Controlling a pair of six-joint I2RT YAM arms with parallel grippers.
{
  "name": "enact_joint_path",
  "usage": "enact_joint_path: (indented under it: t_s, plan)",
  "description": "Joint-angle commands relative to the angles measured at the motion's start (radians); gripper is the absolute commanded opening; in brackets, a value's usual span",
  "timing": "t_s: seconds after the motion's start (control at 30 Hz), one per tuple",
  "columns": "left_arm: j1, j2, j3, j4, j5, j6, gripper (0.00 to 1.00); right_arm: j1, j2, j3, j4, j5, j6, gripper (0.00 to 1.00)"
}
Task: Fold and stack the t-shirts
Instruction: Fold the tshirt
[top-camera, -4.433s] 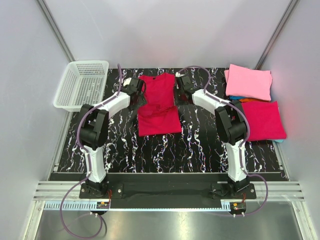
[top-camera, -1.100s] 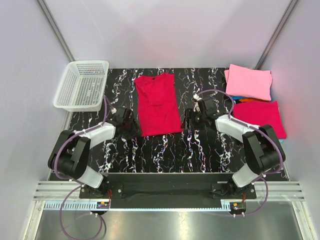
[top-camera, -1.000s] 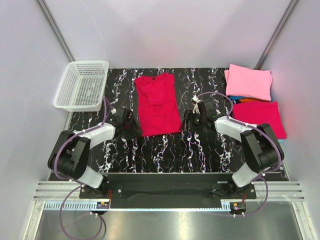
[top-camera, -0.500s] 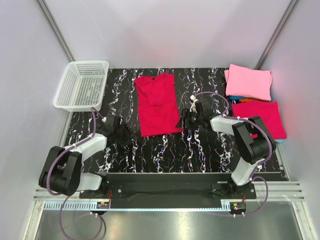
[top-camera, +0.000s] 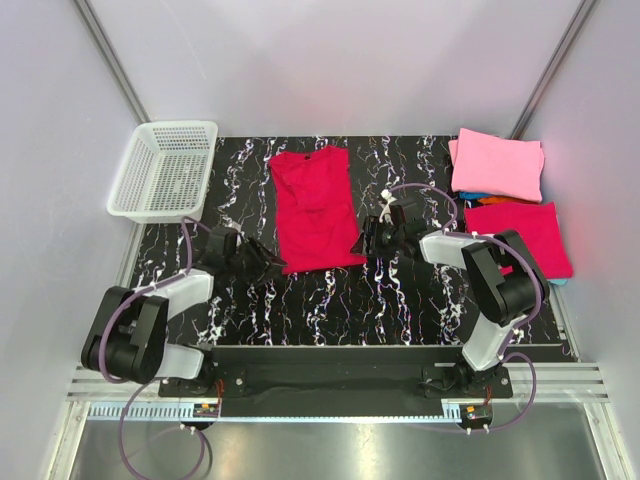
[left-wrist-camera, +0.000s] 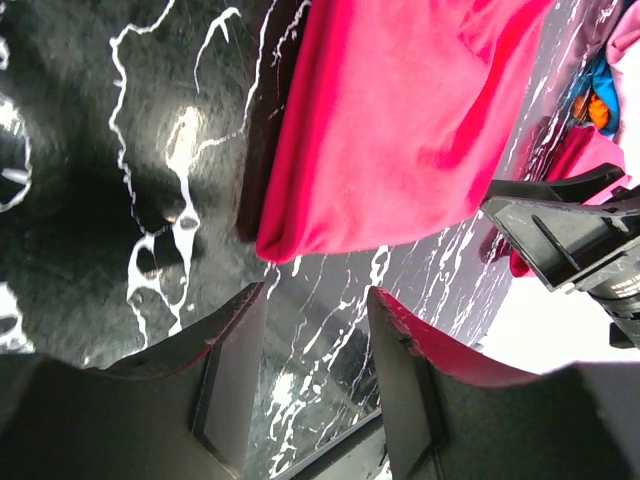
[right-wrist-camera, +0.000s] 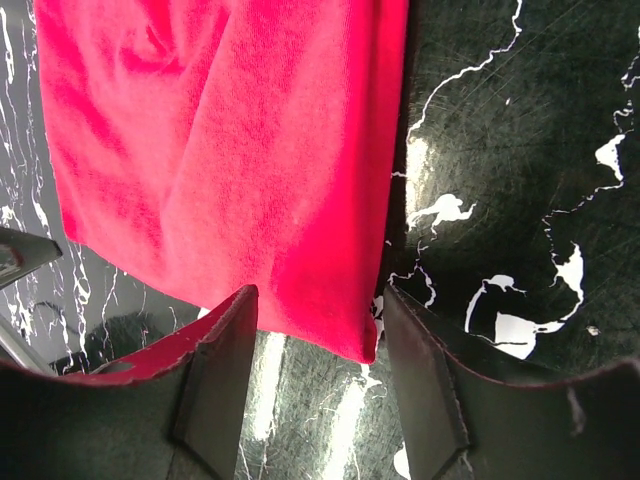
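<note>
A crimson t-shirt (top-camera: 314, 207) lies flat as a long narrow strip in the middle of the black marbled table (top-camera: 330, 300), neck at the far end. My left gripper (top-camera: 271, 263) sits low at its near left corner. In the left wrist view that gripper (left-wrist-camera: 315, 300) is open, with the shirt's corner (left-wrist-camera: 300, 230) just beyond the tips and only table between the fingers. My right gripper (top-camera: 361, 243) is at the near right corner. In the right wrist view it (right-wrist-camera: 320, 300) stands open around the shirt's corner (right-wrist-camera: 345, 320), with the left finger over the cloth.
A white mesh basket (top-camera: 162, 170) stands at the far left. At the right lie a folded pink shirt (top-camera: 497, 165) and a folded crimson one (top-camera: 527, 240), with turquoise and orange cloth (top-camera: 480, 198) showing beneath them.
Both arms have come back from the shirt's middle to its near corners. In the last second the left gripper swung in toward the left corner. The right jaws have opened wider and are now closing.
</note>
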Motion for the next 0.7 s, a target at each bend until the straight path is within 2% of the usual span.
enact_joint_path:
  t_s: [0.0,0.23,0.43,0.67]
  plan:
    - [0.009,0.043,0.013,0.091,0.038,-0.002,0.49,0.006,0.019,-0.019,-0.011,-0.011,0.002,0.59]
    - [0.009,0.096,0.013,0.1,0.0,0.024,0.48,0.006,0.015,-0.039,-0.001,-0.034,0.011,0.56]
    - [0.009,0.188,-0.009,0.27,0.058,0.008,0.45,0.005,0.001,-0.067,0.004,-0.022,0.022,0.52]
    - [0.009,0.196,-0.006,0.261,0.026,0.023,0.44,0.006,-0.025,-0.095,-0.008,-0.005,0.013,0.52]
